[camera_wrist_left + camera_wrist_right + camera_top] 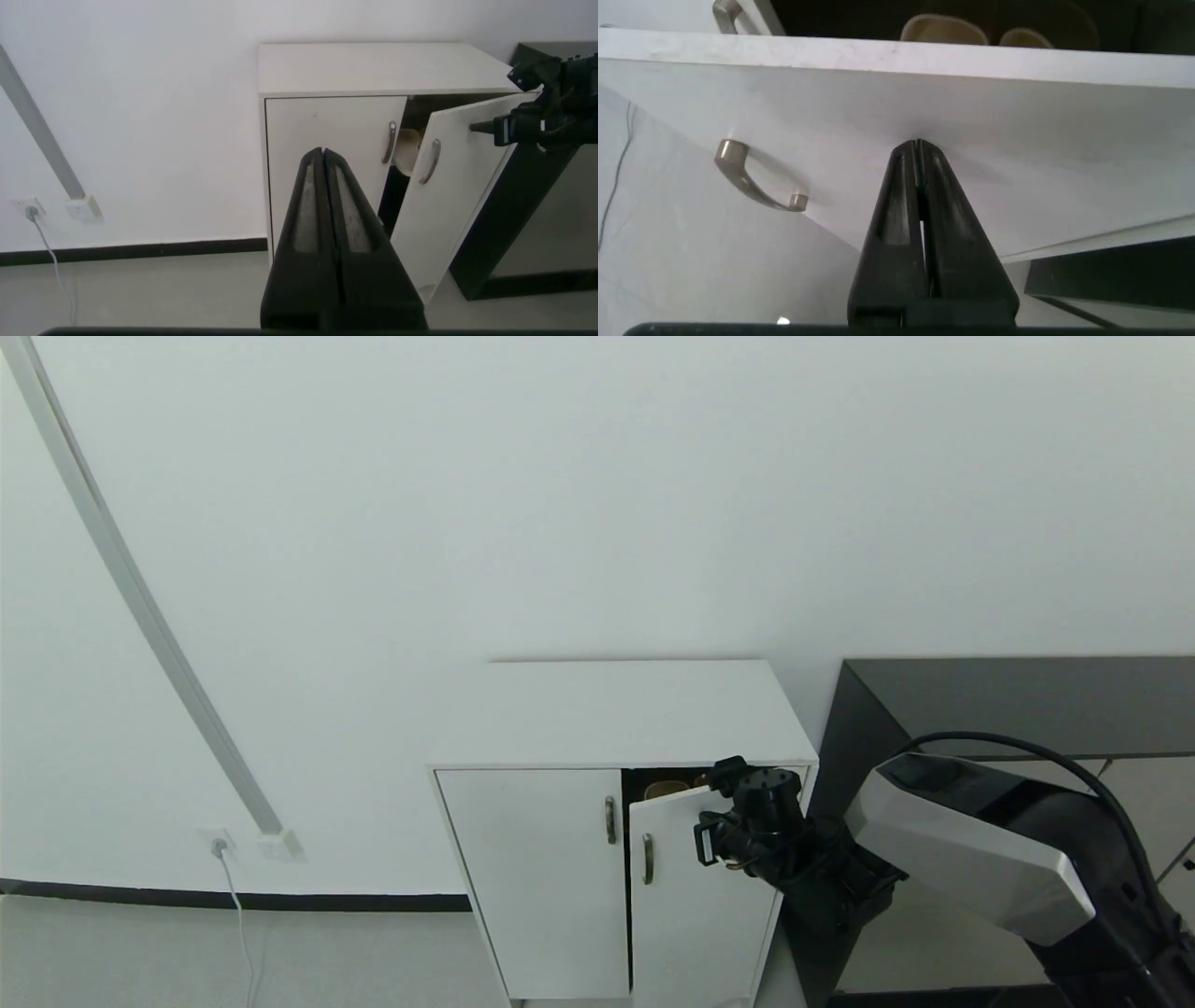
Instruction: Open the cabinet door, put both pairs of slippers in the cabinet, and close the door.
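A white two-door cabinet stands against the wall. Its left door is closed and its right door stands ajar, swung out a little. In the dark gap behind it, beige slippers sit on an upper shelf, and the slippers show over the door's top edge. My right gripper is shut, its tips against the right door's outer face near the top, beside the curved handle. My left gripper is shut and empty, held well back from the cabinet.
A dark, glossy piece of furniture stands close on the cabinet's right side. A wall socket with a white cable and a slanted white conduit are on the wall to the left. Bare floor lies before the cabinet.
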